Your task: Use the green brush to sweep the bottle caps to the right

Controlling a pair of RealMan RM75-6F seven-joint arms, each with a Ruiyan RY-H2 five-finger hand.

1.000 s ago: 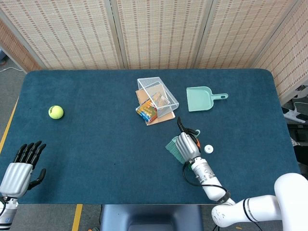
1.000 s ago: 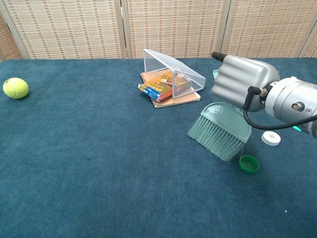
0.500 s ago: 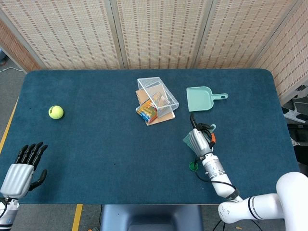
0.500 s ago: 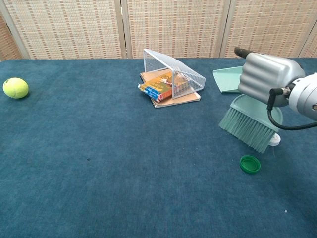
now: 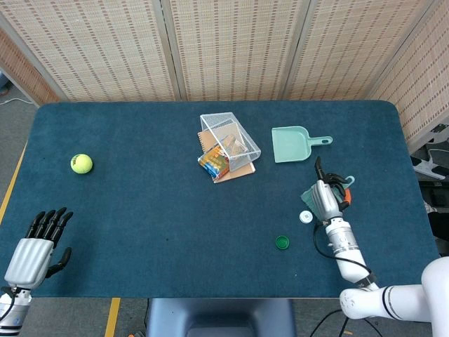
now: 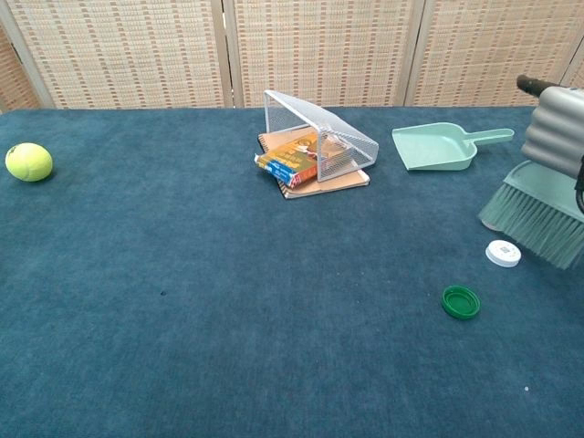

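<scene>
My right hand (image 5: 324, 199) (image 6: 557, 132) grips the green brush (image 6: 537, 213) (image 5: 310, 200) at the right side of the table, bristles down and held just right of the white bottle cap (image 6: 503, 253) (image 5: 305, 217). A green bottle cap (image 6: 461, 301) (image 5: 282, 242) lies further left and nearer the front edge, apart from the bristles. My left hand (image 5: 35, 243) hangs open over the table's front left corner, holding nothing.
A tipped wire basket (image 5: 230, 142) (image 6: 319, 134) lies over books (image 6: 295, 161) at mid-table. A green dustpan (image 5: 295, 144) (image 6: 438, 147) sits behind the brush. A tennis ball (image 5: 81, 163) (image 6: 28, 161) rests far left on the blue table (image 5: 140, 196).
My right hand has carried the brush from left of the caps to the right, passing over them. The green cap stayed put; the white cap now lies left of the bristles.
</scene>
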